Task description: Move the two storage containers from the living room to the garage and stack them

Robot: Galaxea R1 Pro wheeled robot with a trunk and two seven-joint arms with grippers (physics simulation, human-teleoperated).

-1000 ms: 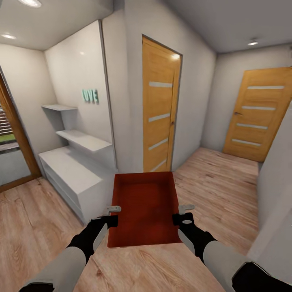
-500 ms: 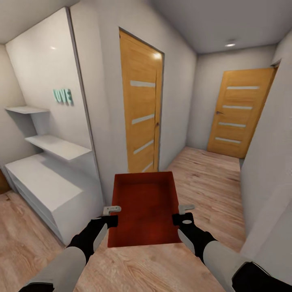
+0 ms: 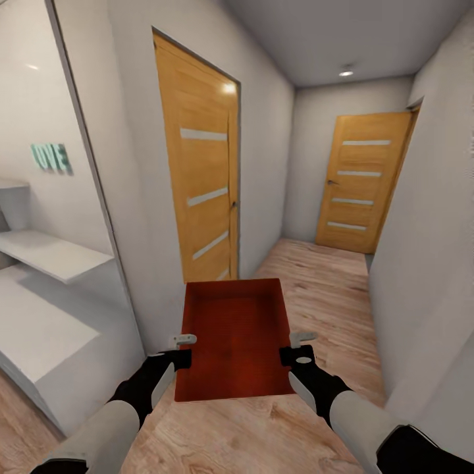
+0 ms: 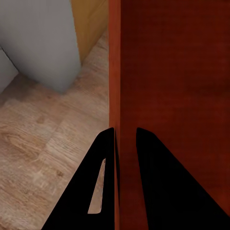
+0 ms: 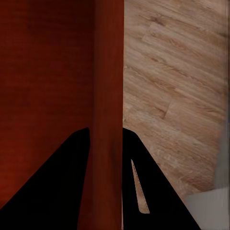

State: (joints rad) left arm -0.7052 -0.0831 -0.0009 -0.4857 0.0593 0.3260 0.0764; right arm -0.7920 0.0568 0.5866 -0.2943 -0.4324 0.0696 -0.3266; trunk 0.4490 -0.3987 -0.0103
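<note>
1. The robot stands in a narrow hallway with a light wood plank floor [image 3: 329, 289] and pale walls.
2. An orange-red bin [image 3: 235, 336] is held out in front of it, level and open side up, carried above the planks between both arms.
3. The left gripper [image 3: 179, 350] pinches the bin's left wall: in the left wrist view one dark finger [image 4: 103, 172] sits outside the wall and the other inside, closed tight against it.
4. The right gripper [image 3: 296, 349] does the same on the right wall; the right wrist view shows its fingers [image 5: 139, 187] on either side of the rim [image 5: 108, 96], clamped down on it.
5. The bin is empty inside, its base dark red.
6. A wooden door [image 3: 201, 178] with pale horizontal strips stands shut in the left wall, just past the bin.
7. A second matching door [image 3: 359, 181] stands open at the far end of the hall.
8. To the left, white shelves [image 3: 46, 253] step down beside a wall bearing teal letters [image 3: 51, 158].
9. A ceiling light [image 3: 346, 72] glows above the far door.
</note>
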